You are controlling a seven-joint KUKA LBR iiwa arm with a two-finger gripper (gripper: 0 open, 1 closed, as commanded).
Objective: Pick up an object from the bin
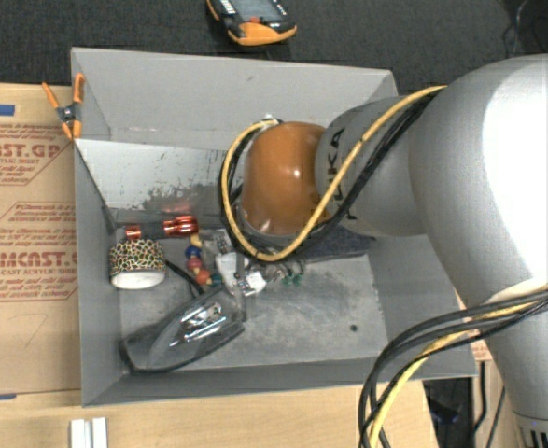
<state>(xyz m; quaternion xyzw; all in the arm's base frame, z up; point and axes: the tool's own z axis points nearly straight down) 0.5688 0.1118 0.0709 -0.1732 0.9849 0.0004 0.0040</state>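
My gripper [238,274] sits low in the middle of the bin, under the arm's orange cover. It is just above the upper end of a long dark thing with a shiny clear and metal top [188,328], which lies slanted toward the bin's front left corner. A cluster of small red, blue and yellow pieces [197,261] lies right beside the gripper on its left. A small green bit [293,274] shows at its right. Whether anything is in the gripper is hidden.
A leopard-print tape roll [137,261] stands near the left wall. Behind it, two shiny copper-red cylinders [178,225] [132,231] lie along the back wall. The arm covers the bin's right rear; bare floor [330,315] shows at the front right.
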